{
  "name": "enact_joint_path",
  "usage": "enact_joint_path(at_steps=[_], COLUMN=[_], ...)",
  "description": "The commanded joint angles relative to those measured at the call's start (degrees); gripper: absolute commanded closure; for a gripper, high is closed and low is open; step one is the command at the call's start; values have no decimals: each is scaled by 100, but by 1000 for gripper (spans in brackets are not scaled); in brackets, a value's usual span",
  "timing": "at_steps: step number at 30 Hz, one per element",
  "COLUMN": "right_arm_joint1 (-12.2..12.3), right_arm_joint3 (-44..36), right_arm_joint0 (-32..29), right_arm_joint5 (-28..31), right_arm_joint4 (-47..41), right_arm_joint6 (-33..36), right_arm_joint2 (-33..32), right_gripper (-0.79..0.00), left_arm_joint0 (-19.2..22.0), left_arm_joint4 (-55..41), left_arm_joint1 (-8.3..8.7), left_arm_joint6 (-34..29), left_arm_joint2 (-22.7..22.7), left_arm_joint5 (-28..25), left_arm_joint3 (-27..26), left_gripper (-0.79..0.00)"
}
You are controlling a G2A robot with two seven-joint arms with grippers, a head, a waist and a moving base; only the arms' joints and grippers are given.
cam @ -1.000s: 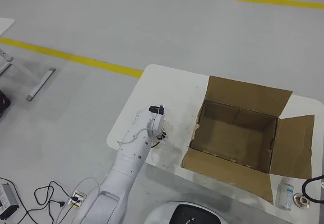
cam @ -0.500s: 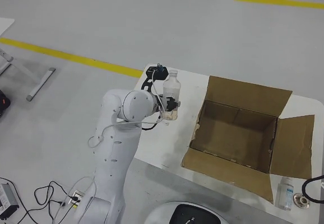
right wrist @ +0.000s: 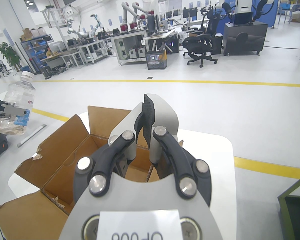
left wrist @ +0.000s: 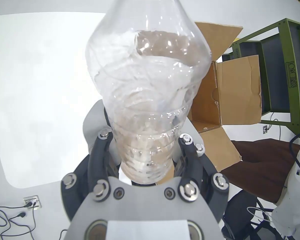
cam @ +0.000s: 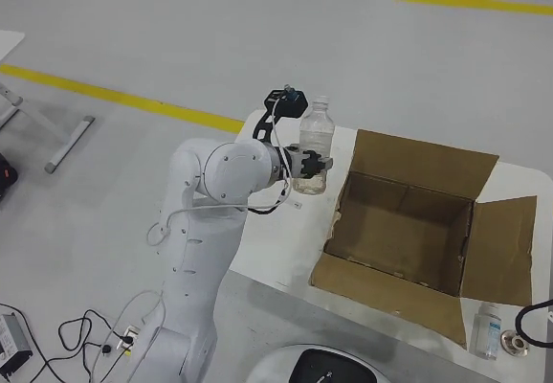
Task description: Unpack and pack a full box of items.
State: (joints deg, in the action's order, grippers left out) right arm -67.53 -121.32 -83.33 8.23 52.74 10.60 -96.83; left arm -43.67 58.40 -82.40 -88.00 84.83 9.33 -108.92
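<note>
The left gripper (cam: 309, 172) is clamping the water bottle (cam: 317, 129) low on its body, holding it upright in the air just beside the open box (cam: 420, 161). By my judgement, it should be clearing the rim before lowering gently. The right gripper (right wrist: 146, 116) is hanging closed and empty near the box.

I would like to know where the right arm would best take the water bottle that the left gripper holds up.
Probably the upper half, under the cap: the bottle is upright and the left gripper clamps only its lower part. Come level from the box side, as the left arm fills the other.
</note>
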Motion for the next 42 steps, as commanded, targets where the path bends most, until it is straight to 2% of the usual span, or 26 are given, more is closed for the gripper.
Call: enact_joint_path(at_steps=[1,3,5,9,13,17,20,24,25,37,40,42], right_arm_joint1=[0,0,0,2,-2,-13,-21,-29,-31,-46,-49,-52], right_arm_joint3=[0,0,-3,-5,-5,-1,-23,-24,-24,-108,-115,-124], right_arm_joint0=[0,0,-19,-22,-18,-61,-103,-165,-179,-243,-276,-286], right_arm_joint5=[0,0,35,45,-120,-423,-626,-694,-692,-614,-599,-600], right_arm_joint4=[0,0,2,76,152,206,184,106,99,-59,-63,-63], right_arm_joint6=[0,0,-12,-80,-174,-246,-248,-238,-237,-197,-190,-185], right_arm_joint2=[0,0,12,-26,-131,-279,-387,-475,-489,-509,-501,-503], right_gripper=[0,0,0,0,0,0,0,0,0,0,0,0], left_arm_joint0=[0,-24,-108,243,777,1176,1329,1341,1336,1280,1174,1199], left_arm_joint4=[0,-20,-125,-662,-1278,-1686,-2058,-2047,-2140,-2184,-2322,-2303], left_arm_joint1=[0,0,-2,-52,-137,-233,-305,-351,-360,-360,-360,-385], left_arm_joint6=[0,49,357,643,703,532,377,310,237,325,490,564], left_arm_joint2=[0,-1,-103,-528,-1129,-1745,-2075,-2482,-2538,-2536,-2589,-2734], left_arm_joint5=[0,2,-72,-51,-48,220,533,707,727,692,583,698], left_arm_joint3=[0,8,19,286,949,1787,2352,2880,2998,2994,3129,3340], left_gripper=[0,0,0,0,0,0,0,0,0,0,0,0])
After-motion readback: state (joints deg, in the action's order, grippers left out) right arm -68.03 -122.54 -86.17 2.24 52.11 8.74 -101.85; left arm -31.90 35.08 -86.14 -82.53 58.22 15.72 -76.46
